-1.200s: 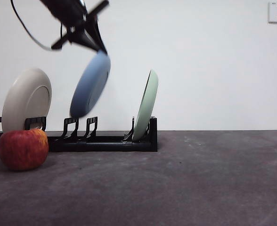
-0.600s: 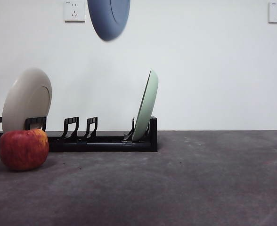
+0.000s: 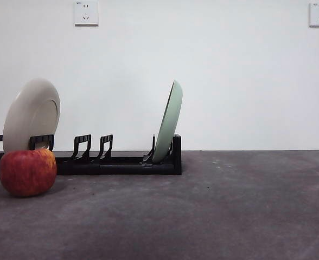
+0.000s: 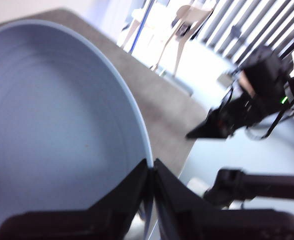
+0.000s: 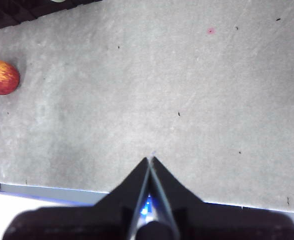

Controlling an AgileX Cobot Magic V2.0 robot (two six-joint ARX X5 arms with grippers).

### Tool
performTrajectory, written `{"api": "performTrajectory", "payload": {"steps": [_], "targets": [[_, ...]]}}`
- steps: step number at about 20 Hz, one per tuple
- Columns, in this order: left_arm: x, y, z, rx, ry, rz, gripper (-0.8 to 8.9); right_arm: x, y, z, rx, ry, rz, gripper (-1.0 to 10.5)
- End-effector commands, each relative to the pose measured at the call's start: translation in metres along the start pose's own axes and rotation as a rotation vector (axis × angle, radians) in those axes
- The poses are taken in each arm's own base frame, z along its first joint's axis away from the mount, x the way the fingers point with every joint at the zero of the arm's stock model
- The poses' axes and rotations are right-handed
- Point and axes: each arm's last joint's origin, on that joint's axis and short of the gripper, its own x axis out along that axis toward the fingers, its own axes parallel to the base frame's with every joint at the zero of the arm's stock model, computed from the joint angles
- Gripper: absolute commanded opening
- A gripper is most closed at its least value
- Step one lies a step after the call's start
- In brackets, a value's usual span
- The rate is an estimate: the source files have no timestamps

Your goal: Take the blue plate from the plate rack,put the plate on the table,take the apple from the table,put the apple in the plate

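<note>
- The left gripper (image 4: 150, 167) clamps the raised rim of the wide, matte light-blue plate (image 4: 52, 125), its two black jaws pressed together on the edge; the plate hangs in the air, its hollow face filling much of the left wrist view.
- Out of sight in the front view, the blue plate occupies no slot of the long, low black plate rack (image 3: 116, 160), where two middle holders stand bare.
- A cream round plate (image 3: 32, 114) leans in the rack at about 9 o'clock of the front view; a pale green plate (image 3: 169, 122) stands nearly upright near the centre, at the rack's other end.
- The round red apple with yellowish streaks (image 3: 28, 171) rests on the dark grey, mottled table (image 3: 214, 206), just before the cream plate, toward 8 o'clock.
- The right gripper (image 5: 150, 160) hovers above bare table, jaws closed tip to tip on nothing, the apple well apart from it.
- Two white wall sockets (image 3: 86, 12) sit high on the pale wall behind.
</note>
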Motion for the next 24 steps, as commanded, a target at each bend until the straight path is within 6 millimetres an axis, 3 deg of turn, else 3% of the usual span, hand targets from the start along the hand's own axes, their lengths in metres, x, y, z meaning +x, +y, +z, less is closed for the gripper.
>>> {"api": "performTrajectory", "payload": {"steps": [1, 7, 9, 12, 15, 18, 24], "targets": [[0.006, -0.019, -0.008, 0.091, 0.059, 0.102, -0.08, -0.001, 0.0, 0.0, -0.012, -0.006, 0.0, 0.0], [0.043, -0.065, -0.03, 0.212, 0.191, 0.129, -0.08, -0.001, 0.0, 0.001, -0.015, -0.014, 0.001, 0.0], [0.068, -0.074, -0.051, 0.274, 0.288, 0.212, -0.08, -0.001, 0.001, 0.002, -0.017, -0.02, 0.001, 0.0], [0.119, -0.082, -0.101, 0.363, 0.459, 0.298, -0.08, -0.001, 0.001, 0.002, -0.017, -0.024, 0.003, 0.0], [0.165, -0.079, -0.15, 0.42, 0.53, 0.295, -0.08, -0.001, 0.001, 0.003, -0.02, -0.037, 0.004, 0.0], [0.204, -0.062, -0.197, 0.468, 0.598, 0.392, -0.08, -0.001, 0.001, 0.003, -0.02, -0.035, 0.004, 0.0], [0.269, -0.036, -0.25, 0.5, 0.757, 0.469, -0.08, -0.001, 0.001, 0.004, -0.02, -0.037, 0.004, 0.0]]}}
